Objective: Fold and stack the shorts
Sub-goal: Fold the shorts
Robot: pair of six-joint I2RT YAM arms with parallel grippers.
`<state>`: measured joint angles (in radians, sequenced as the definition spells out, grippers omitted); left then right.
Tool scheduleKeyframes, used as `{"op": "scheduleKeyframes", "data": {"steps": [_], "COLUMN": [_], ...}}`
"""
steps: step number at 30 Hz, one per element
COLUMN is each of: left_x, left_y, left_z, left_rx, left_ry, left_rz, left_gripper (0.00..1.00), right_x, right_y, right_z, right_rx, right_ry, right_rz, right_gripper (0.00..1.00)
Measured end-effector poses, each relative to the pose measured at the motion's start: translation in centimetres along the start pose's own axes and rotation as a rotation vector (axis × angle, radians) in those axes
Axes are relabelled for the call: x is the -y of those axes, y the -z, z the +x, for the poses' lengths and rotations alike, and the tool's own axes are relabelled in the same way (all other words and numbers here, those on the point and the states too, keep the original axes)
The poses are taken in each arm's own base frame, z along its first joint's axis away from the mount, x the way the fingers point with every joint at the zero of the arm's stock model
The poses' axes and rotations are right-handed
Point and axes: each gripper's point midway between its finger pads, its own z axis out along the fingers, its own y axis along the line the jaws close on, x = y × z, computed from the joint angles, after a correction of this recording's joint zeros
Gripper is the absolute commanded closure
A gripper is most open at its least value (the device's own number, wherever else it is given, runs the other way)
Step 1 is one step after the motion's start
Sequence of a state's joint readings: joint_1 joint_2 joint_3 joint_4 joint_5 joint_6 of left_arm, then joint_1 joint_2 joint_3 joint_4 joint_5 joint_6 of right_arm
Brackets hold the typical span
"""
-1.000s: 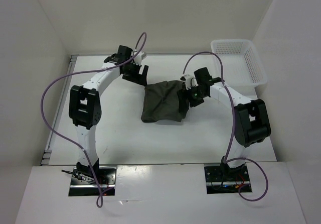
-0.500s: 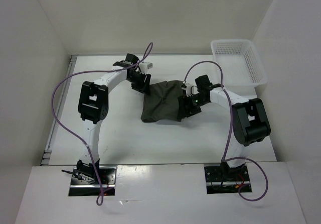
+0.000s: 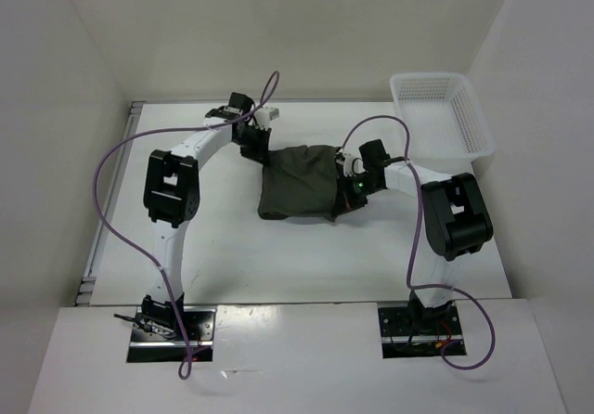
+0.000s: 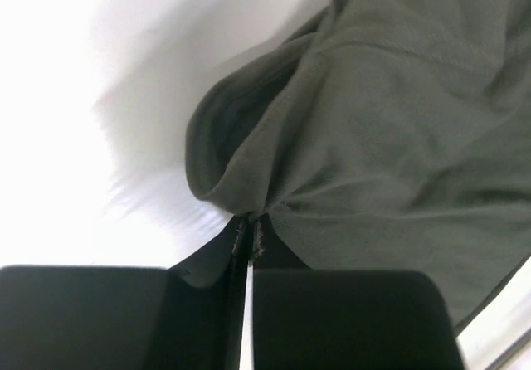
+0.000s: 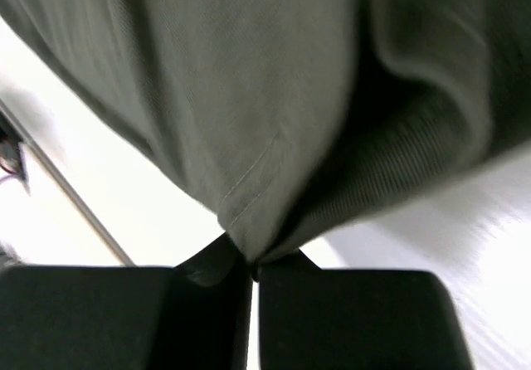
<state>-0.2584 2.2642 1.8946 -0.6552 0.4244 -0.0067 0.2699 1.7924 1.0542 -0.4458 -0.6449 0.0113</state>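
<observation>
The dark olive-green shorts (image 3: pixel 299 183) lie bunched in the middle of the white table. My left gripper (image 3: pixel 259 151) is at their far left corner, shut on a pinch of the fabric's edge (image 4: pixel 249 212). My right gripper (image 3: pixel 348 194) is at their right edge, shut on a corner of the cloth (image 5: pixel 253 254). In both wrist views the shorts (image 4: pixel 390 129) (image 5: pixel 249 96) fill most of the picture, with the fabric pulled into the closed jaws.
A white mesh basket (image 3: pixel 442 115) stands at the far right corner of the table (image 3: pixel 223 247). White walls enclose the table on the left, back and right. Purple cables loop above both arms.
Both grippers have moved in onto the shorts' edges and gone from open to shut on the fabric. The left arm came down onto the cloth's far left corner.
</observation>
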Motion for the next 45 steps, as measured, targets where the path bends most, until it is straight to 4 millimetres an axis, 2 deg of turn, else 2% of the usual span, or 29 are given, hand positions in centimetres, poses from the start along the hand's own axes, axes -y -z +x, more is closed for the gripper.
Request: {"op": "scheduleKeyframes", "data": {"steps": [5,6,9,10,11,13,14,17,19,22,25,28,30,32,36,40,41,42,45], "left_x": [-1.6,-1.6,-1.5,-1.8,-2.2,-2.7,-2.8,-3.2,-3.1,-2.5,-0.5,2.2,4.0,5.2,5.8,5.0,4.8,4.8,5.2], "left_y": [0.9,1.0,0.9,0.9,0.9,1.0,1.0,1.1,1.3,2.5,4.9,7.2,7.7,7.2,4.7,2.5,2.2,2.0,1.9], "left_z": [-1.3,-1.4,-1.4,-1.4,-1.4,-1.4,-1.5,-1.4,-1.4,-1.2,-0.8,1.0,2.7,5.0,8.7,9.5,9.5,9.5,9.5], "left_rx": [0.033,0.035,0.031,0.03,0.03,0.031,0.032,0.03,0.028,0.018,0.02,-0.001,-0.028,-0.085,-0.207,-0.251,-0.253,-0.254,-0.254], "left_ry": [0.008,0.009,0.001,0.0,-0.001,0.003,-0.003,-0.001,-0.003,0.005,0.0,0.001,-0.001,0.012,0.054,0.083,0.085,0.086,0.085], "left_rz": [-0.047,-0.047,-0.058,-0.076,-0.093,-0.123,-0.13,-0.149,-0.152,-0.149,-0.116,-0.065,-0.02,0.019,0.071,0.086,0.088,0.091,0.11], "left_gripper": [1.0,0.98,0.88,0.81,0.61,0.44,0.29,0.12,0.08,0.05,0.03,0.02,0.02,0.02,0.08,0.21,0.27,0.38,0.47], "right_x": [2.4,2.9,3.2,3.2,3.2,3.2,3.3,3.2,3.2,3.6,4.0,4.5,5.5,6.7,9.1,10.2,10.1,10.0,9.2], "right_y": [1.4,1.6,2.2,2.4,2.5,2.7,2.8,3.8,5.3,7.9,9.6,9.5,8.6,7.2,3.7,1.4,1.2,1.1,1.2], "right_z": [-0.4,-0.6,-1.1,-1.2,-1.3,-1.7,-1.9,-3.2,-5.4,-10.6,-15.9,-20.2,-21.8,-22.4,-20.9,-19.6,-19.5,-19.5,-20.0], "right_rx": [0.029,0.038,0.05,0.048,0.045,0.043,0.04,0.046,0.087,0.197,0.304,0.376,0.397,0.394,0.331,0.286,0.282,0.28,0.296], "right_ry": [0.057,0.064,0.082,0.088,0.094,0.12,0.127,0.166,0.191,0.235,0.255,0.243,0.227,0.199,0.113,0.052,0.041,0.036,0.031], "right_rz": [0.018,0.02,0.016,0.017,0.017,0.02,0.023,0.034,0.048,0.082,0.104,0.1,0.096,0.091,0.072,0.041,0.031,0.022,-0.018], "right_gripper": [1.0,0.97,0.54,0.23,0.13,0.07,0.07,0.06,0.06,0.06,0.06,0.06,0.06,0.06,0.06,0.09,0.11,0.13,0.14]}}
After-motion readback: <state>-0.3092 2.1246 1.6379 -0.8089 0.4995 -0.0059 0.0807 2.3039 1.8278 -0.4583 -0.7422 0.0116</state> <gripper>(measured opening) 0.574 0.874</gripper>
